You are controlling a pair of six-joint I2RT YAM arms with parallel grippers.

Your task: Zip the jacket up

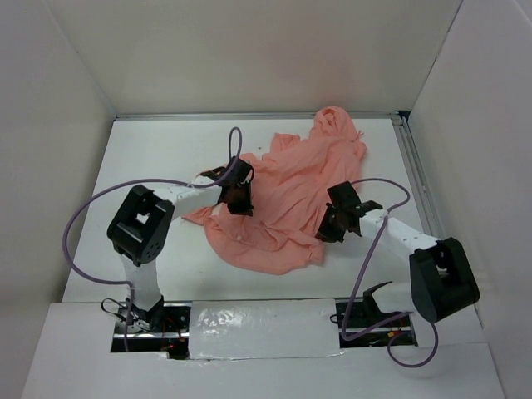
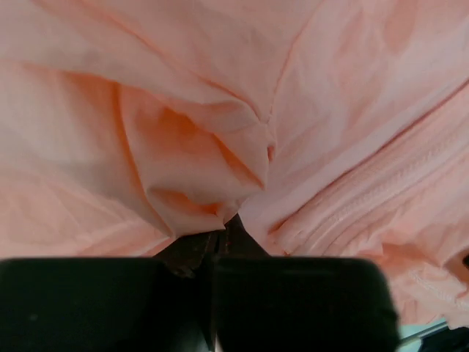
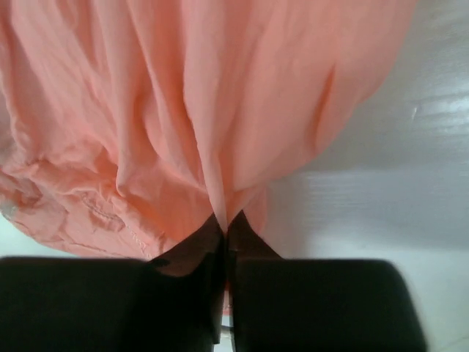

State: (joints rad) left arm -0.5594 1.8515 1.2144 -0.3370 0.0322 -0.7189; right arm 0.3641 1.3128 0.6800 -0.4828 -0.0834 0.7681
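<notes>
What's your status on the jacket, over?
Left gripper shut on jacket fabric. Right gripper shut on a fold too. Jacket crumpled on table, nothing seen in the way.

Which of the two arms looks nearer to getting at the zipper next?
Probably left: the left gripper pinches the jacket right beside a stitched seam, while the right gripper holds plain fabric with no zipper teeth visible nearby.

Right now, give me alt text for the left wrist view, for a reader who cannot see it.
The left gripper, shut, pinches a fold of the salmon-pink jacket, whose wrinkled fabric fills the view. A stitched seam runs diagonally at the right.
</notes>
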